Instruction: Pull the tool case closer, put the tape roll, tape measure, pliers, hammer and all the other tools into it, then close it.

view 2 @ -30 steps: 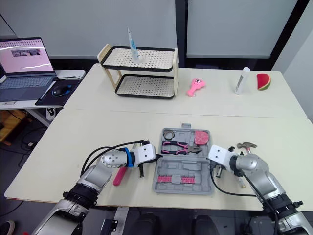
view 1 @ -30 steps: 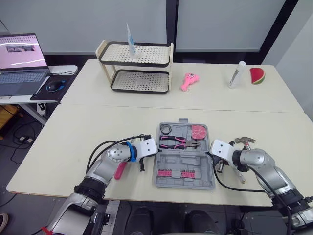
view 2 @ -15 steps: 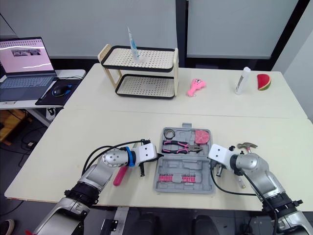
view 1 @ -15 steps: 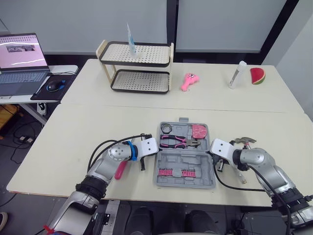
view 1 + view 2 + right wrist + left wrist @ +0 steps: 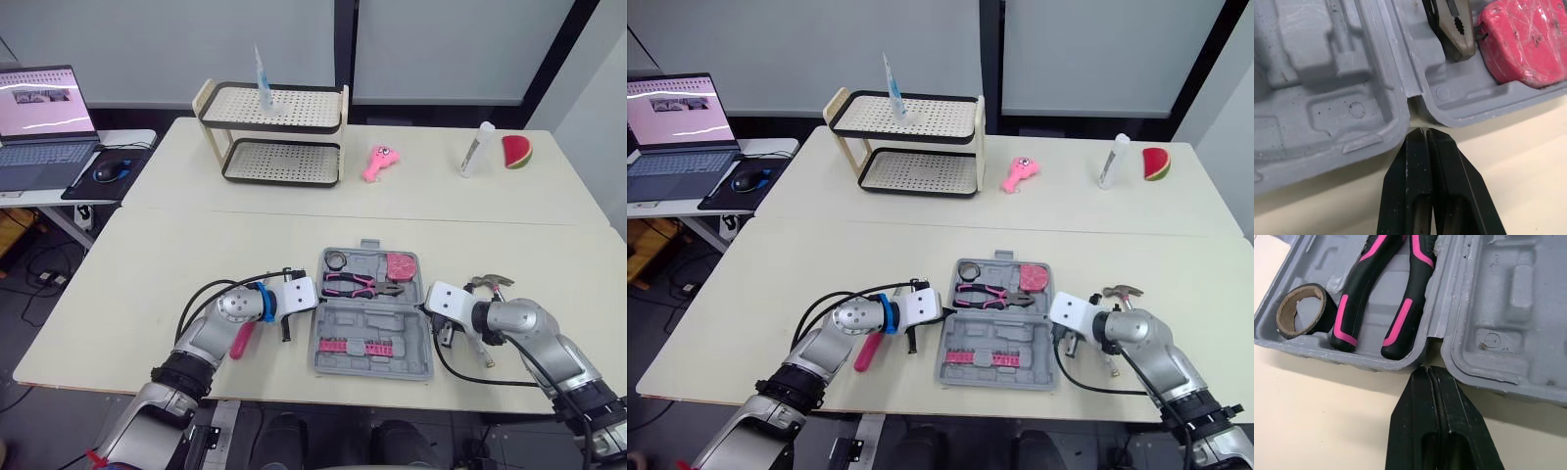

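— On the near table (image 5: 167,264)?
— Open case (image 5: 372,338) mid, hammer (image 5: 490,282) just right, pink-handled tool (image 5: 240,343) left.
— And on the far table (image 5: 411,191)?
— Rack (image 5: 272,132) left, pink toy (image 5: 377,163) mid, bottle (image 5: 474,149) and melon slice (image 5: 515,152) right.

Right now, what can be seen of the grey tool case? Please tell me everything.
The tool case is grey moulded plastic, lying open and flat on the table. Its far half holds a tape roll, pink-black pliers and a pink tape measure; its near half holds a row of pink bits. The shut left tool and right tool point at its hinge notches, one on each side.
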`<state>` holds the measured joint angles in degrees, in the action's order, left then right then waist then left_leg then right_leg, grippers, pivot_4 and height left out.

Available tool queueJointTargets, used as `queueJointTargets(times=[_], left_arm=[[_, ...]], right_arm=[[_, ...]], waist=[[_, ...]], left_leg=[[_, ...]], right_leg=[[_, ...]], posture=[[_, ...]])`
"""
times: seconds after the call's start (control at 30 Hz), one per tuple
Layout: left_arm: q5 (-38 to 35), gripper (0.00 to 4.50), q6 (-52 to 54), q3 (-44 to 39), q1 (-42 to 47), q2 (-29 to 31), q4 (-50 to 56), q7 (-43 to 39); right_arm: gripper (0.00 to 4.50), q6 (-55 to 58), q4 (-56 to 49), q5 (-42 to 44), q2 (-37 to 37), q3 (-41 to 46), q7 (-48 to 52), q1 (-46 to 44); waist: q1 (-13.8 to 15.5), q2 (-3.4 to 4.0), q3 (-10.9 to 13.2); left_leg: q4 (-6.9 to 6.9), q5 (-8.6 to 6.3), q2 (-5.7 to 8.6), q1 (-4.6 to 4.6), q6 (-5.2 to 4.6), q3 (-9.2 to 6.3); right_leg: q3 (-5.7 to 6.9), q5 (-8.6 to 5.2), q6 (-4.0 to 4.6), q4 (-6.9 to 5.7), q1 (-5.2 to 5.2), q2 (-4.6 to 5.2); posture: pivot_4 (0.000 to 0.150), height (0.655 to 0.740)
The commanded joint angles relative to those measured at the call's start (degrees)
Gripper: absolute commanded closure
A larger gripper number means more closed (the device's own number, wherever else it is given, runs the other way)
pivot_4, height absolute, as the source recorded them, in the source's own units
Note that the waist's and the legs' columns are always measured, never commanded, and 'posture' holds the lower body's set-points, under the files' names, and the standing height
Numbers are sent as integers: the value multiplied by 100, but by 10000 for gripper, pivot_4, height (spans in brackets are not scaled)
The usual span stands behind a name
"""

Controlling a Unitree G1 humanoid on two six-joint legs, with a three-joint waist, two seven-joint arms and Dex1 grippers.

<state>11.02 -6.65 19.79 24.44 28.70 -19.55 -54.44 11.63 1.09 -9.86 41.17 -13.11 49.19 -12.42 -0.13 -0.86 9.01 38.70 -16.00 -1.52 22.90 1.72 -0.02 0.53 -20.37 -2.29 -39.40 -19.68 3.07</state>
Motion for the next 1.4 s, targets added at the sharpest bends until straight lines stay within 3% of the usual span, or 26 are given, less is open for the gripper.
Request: queueJointTargets(times=[0.03, 0.17, 0.23, 0.43, 0.57, 0.7, 0.87, 0.97, 1.23, 1.4], left_arm=[[-313, 45000, 88, -302, -78, 423, 601, -300], [-1082, 45000, 536, -955, -354, 936, 1367, -619], [-1554, 41134, 862, -1428, -504, 1210, 1566, -751], [-3015, 23331, 2047, -3425, -1135, 2134, 1144, -1096], [-3118, 11179, 1983, -4124, -1711, 2506, 515, -1114], [-2973, 0, 1543, -4363, -2030, 2579, -227, -1055], [-2913, 0, 1116, -4333, -2081, 2546, -743, -930], [-2942, 0, 1040, -4326, -2119, 2504, -741, -884], [-2971, 0, 1081, -4210, -1956, 2416, -428, -715], [-3016, 0, 1130, -3950, -1566, 2328, 221, -759]], right_arm=[[44941, 29, -377, 343, 298, 512, 167, 78], [44941, 468, -922, 1200, 557, 1352, 491, 309], [45000, 722, -1116, 1755, 710, 1945, 715, 401], [33234, 1087, -875, 3000, 1412, 4003, 1492, 945], [26436, 726, -91, 2974, 1599, 4729, 1639, 1461], [19633, 137, 880, 2785, 1558, 4901, 1501, 1680], [10170, -155, 1609, 2769, 1586, 4872, 1279, 1555], [557, -207, 1802, 2796, 1624, 4850, 1238, 1484], [217, 6, 1671, 2825, 1618, 4826, 1071, 1487], [217, 45, 1054, 2751, 1717, 4715, 1126, 1668]], waist=[[-1, 1, 1], [-15, 2, 3], [-19, 4, 5], [-18, 5, 10], [-23, 5, 9], [-26, 5, 9], [-41, 5, 9], [-57, 5, 9], [-86, 5, 9], [-78, 5, 9]], left_leg=[[0, 0, 0, 0, 0, 1], [-1, -1, -7, 1, -2, -2], [-2, -2, -9, 0, -1, -1], [-7, -5, -10, 0, -6, -7], [-34, -6, -9, -14, -8, -2], [-46, -6, -3, -20, -8, 11], [-52, -6, -6, -20, -8, 14], [-54, -6, -8, -21, -8, 17], [-58, -6, -11, -21, -7, 16], [-57, -5, -9, -18, -7, 14]], right_leg=[[-1, 0, 0, 0, -1, 0], [-1, 0, 0, -1, -2, -1], [-5, 0, 0, 0, 0, 0], [0, 0, 0, 12, 6, 1], [1, 0, 0, 33, 14, 3], [-6, 0, 0, 34, 12, 5], [-7, 0, 0, 33, 7, 5], [-9, 0, 0, 32, 6, 5], [-9, 0, 0, 33, 6, 7], [-9, 0, 0, 33, 7, 7]], posture=[[1500, 7400], [1500, 7400], [1500, 7400], [1500, 7400], [1500, 7400], [1500, 7400], [1500, 7400], [1500, 7400], [1500, 7400], [1500, 7400]])
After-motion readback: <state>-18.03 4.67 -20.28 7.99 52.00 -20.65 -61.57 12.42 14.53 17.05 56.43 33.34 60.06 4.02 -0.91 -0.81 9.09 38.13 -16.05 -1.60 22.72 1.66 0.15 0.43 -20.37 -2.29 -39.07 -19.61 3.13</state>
